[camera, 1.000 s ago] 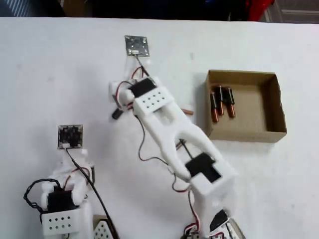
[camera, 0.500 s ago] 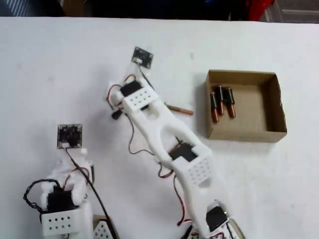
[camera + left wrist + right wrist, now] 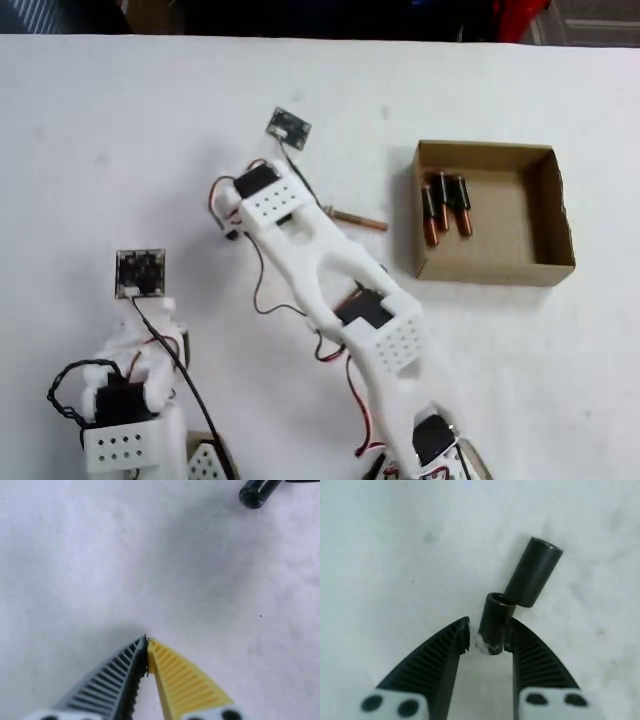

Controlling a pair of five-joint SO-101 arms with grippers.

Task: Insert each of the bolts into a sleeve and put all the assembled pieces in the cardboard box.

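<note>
Right pincer [image 3: 490, 626] parted around a black sleeve [image 3: 496, 616], seemingly not clamped; 2nd sleeve [image 3: 532, 572] touches it. Left pincer [image 3: 147, 642] clenched, empty, over surface [image 3: 75, 555]. Bolt [image 3: 358, 219] lies near cardboard box [image 3: 490, 268] w/ 3 pieces [image 3: 444, 208] inside.

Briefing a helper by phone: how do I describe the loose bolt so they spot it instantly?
Find the cardboard box on the table. Between it and the outstretched arm lies a copper bolt, bare, unlike the black-sleeved pieces inside the box.
</note>
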